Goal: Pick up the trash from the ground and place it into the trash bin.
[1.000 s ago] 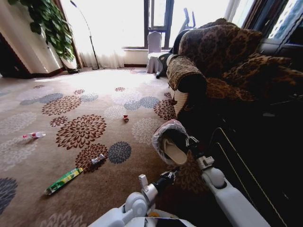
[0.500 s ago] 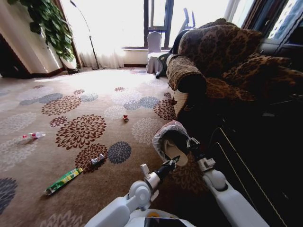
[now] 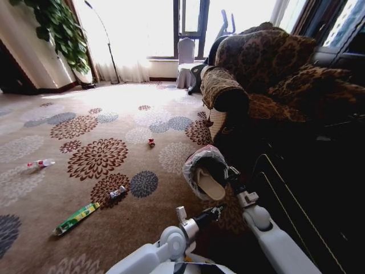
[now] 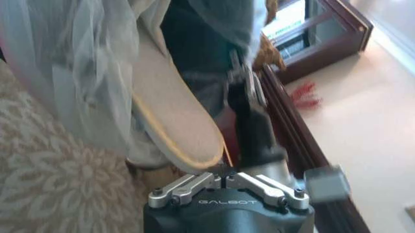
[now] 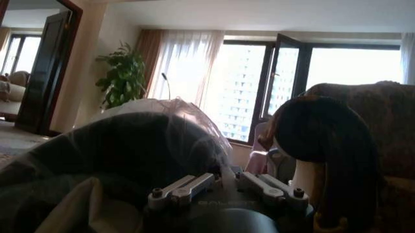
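The trash bin [image 3: 203, 171] is up off the carpet [image 3: 102, 228], tipped on its side, with its mouth facing me and the thin bag stretched over its rim. A white slipper [image 3: 210, 184] sits inside, its pale sole sticking out past the rim. My right gripper [image 3: 232, 172] is at the right edge of the bin and seems to be pinching the rim and bag, and I think that is why the bin hangs tilted like this. From my right wrist I see the bag bulging right in front of the fingers, but I cannot see the tips, so I am not fully sure of the grip. My left gripper [image 3: 217, 210] is just below the bin, near the slipper's sole. Its fingers look pressed together with nothing between them. I think it is close so it can push the slipper deeper in. More trash lies on the carpet, well away on my left: a long green wrapper [image 3: 76, 218], a small crumpled packet [image 3: 118, 192], a clear bottle [image 3: 39, 165] with a red label, and a tiny red bit [image 3: 151, 142] farther off. The bottom of the bin is dark and I cannot tell what else is in there. Beside the bin is a brown patterned armchair [image 3: 262, 68], and the space under it is too dark to make out.
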Controlling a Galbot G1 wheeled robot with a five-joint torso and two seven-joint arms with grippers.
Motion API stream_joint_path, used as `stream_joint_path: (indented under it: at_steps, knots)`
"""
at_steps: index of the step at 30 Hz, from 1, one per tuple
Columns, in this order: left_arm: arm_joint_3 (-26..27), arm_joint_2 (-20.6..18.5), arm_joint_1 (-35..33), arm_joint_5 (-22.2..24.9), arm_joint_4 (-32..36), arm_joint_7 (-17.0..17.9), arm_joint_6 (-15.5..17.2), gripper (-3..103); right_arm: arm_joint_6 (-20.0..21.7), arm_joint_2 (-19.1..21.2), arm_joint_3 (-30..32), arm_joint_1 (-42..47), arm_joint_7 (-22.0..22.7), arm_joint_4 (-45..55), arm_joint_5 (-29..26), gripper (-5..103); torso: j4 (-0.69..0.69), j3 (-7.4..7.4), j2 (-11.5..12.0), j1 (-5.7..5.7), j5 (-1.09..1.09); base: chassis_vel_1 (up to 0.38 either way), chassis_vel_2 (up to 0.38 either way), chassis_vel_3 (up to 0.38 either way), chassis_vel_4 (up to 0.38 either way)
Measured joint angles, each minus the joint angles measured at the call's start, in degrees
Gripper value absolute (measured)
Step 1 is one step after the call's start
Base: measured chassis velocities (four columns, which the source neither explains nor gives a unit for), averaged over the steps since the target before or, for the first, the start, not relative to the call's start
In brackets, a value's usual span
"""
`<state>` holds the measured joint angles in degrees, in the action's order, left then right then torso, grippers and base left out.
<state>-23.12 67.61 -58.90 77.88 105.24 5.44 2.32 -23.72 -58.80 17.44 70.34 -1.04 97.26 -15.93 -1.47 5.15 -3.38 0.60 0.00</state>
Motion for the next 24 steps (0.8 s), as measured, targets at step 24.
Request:
stream_joint_path:
  at_steps: [24]
  knots:
    - [8.2,-3.0,-7.2,-35.3,3.1,-4.0,-11.3,13,0.4,-0.4,0.5,0.5,0.0,0.1,-0.7,0,0.00,0.00,0.0,0.00,-0.02,0.000,0.000,0.000,0.000]
